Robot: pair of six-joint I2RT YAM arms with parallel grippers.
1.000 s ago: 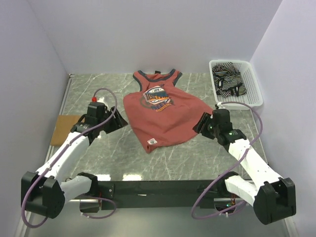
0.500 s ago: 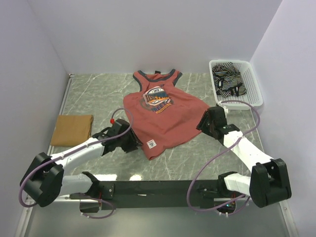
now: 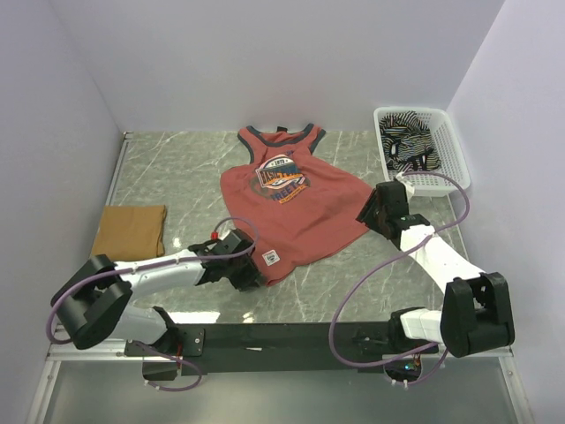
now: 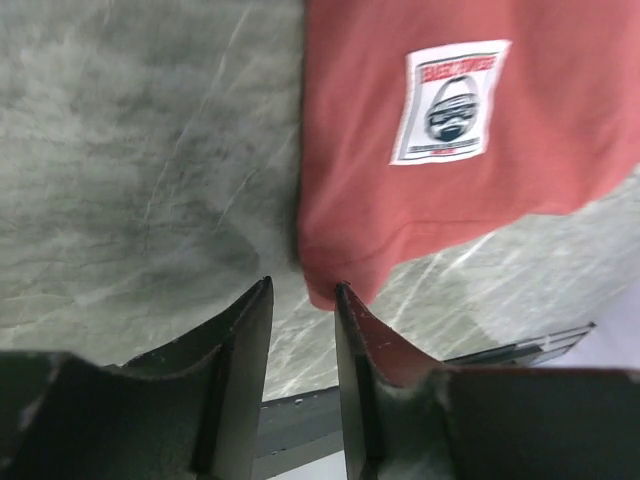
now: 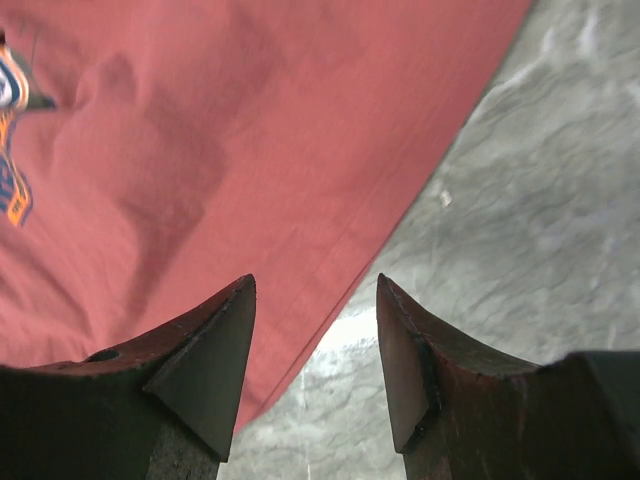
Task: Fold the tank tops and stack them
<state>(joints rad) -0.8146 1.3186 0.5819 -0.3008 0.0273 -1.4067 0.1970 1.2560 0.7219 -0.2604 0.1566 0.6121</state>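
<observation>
Tank top [image 3: 296, 216], left claw [image 4: 303, 288] low at hem

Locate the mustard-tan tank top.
Top view: the mustard-tan top lies folded at the table's left edge, apart from the brick-red top spread in the middle.

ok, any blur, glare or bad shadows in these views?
Top external: sharp, evenly lit, soft shadows only. Left wrist: fingers out of focus, red top slightly soft, dark shadow beside its hem. Right wrist: bright glare on the table between the fingers, cloth a little blurred.
</observation>
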